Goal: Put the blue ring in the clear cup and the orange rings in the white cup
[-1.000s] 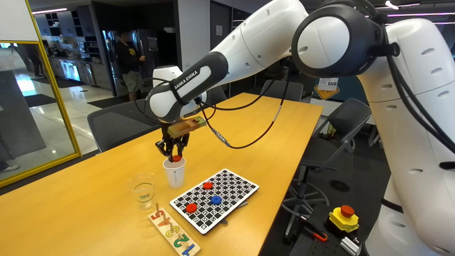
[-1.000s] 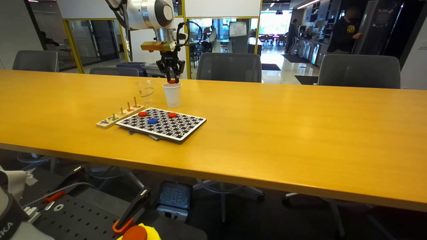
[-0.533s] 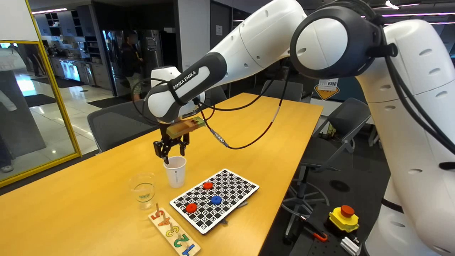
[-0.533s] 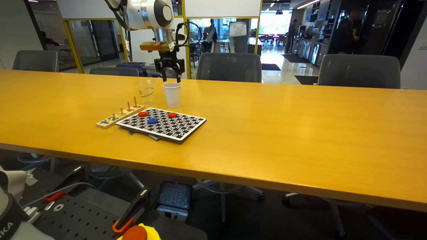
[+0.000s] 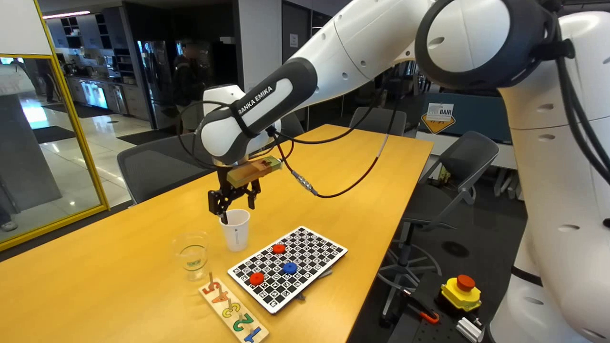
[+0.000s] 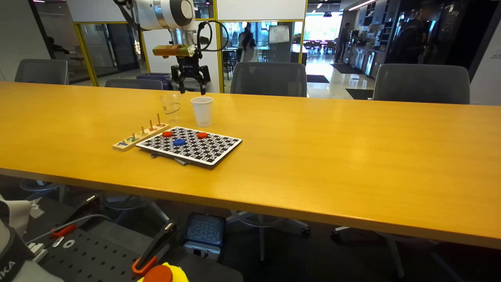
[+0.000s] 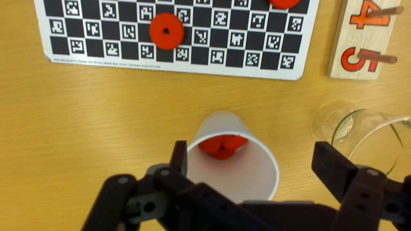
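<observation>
My gripper (image 7: pixel 252 152) stands wide open above the white cup (image 5: pixel 237 238), with nothing between its fingers. In the wrist view, three orange rings (image 7: pixel 221 154) show at the bottom of the white cup (image 7: pixel 231 179). Two more orange rings (image 5: pixel 256 279) lie flat on the checkerboard, apart from each other. Between and to one side of them on that board rests the blue ring (image 6: pixel 179 142), seen in both exterior views but outside the wrist view. The clear cup (image 5: pixel 194 267) stands upright beside the white cup, and no ring can be seen in it.
The checkerboard (image 5: pixel 310 247) lies in front of the cups on a long wooden table (image 6: pixel 332 156). A wooden number board with upright pegs (image 5: pixel 228 312) sits close to the clear cup. Office chairs (image 6: pixel 270 78) stand along the far table edge.
My gripper was shut on an orange ring over the white cup. It has opened and the ring has left its fingers. The arm has since shifted slightly towards the clear cup's side.
</observation>
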Robot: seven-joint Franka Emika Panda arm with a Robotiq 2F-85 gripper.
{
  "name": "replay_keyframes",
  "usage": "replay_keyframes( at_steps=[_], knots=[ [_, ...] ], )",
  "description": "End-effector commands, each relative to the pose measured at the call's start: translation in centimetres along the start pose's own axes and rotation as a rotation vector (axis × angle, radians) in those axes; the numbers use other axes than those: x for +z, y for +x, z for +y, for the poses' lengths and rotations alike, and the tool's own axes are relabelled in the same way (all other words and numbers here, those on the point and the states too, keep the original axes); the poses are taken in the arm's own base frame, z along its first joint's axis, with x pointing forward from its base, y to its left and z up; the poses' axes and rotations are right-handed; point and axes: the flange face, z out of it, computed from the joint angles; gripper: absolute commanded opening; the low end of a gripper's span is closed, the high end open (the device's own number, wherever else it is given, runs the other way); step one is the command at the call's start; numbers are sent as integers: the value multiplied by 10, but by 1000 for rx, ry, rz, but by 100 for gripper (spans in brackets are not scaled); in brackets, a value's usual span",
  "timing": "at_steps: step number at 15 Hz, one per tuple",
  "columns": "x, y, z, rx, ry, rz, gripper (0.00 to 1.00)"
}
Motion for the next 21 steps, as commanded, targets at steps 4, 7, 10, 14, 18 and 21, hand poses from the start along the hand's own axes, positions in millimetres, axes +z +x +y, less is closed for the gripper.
replay_keyframes(
  at_steps=[4, 7, 10, 14, 18, 21],
  knots=[
    [11, -72, -31, -61, 16, -57, 100],
    [30, -90, -35, -78, 35, -76, 100],
    [55, -97, -34, -82, 52, -81, 100],
    [76, -105, -32, -88, 69, -73, 100],
    [92, -107, -34, -99, 78, -64, 100],
    [102, -106, -36, -107, 82, -61, 100]
  ],
)
